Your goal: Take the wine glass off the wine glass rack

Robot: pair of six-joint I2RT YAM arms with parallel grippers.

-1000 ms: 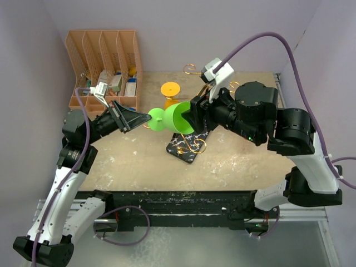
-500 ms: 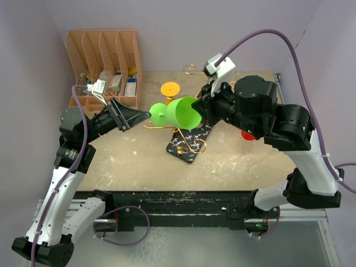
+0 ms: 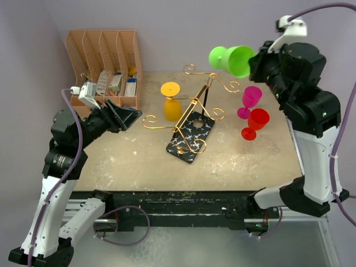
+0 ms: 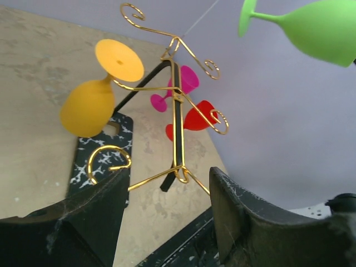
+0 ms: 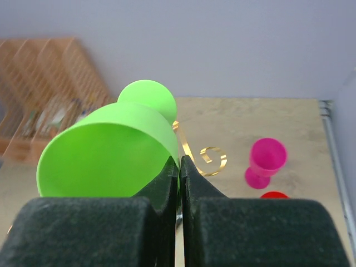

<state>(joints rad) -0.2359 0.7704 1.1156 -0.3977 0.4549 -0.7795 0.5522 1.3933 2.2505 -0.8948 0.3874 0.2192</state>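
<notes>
The green wine glass (image 3: 231, 59) hangs on its side in the air at the back right, clear of the rack. My right gripper (image 3: 257, 64) is shut on its rim, one finger inside the bowl (image 5: 105, 150) and one outside, the tips (image 5: 179, 161) pinching the wall. The gold wire wine glass rack (image 3: 196, 103) stands mid-table over a black marble-patterned phone case. An orange glass (image 3: 171, 103) hangs upside down from one arm. My left gripper (image 3: 130, 115) is open and empty, left of the rack, near a curled arm end (image 4: 108, 158).
A peach file organiser (image 3: 105, 61) with small items sits at the back left. A pink glass (image 3: 250, 99) and a red glass (image 3: 256, 122) stand on the table to the right of the rack. Purple walls close in the back and the sides.
My right gripper shut on the green glass's rim and carried it up and to the back right, off the rack. My left gripper let go of the glass's foot, opened and drew back left.
</notes>
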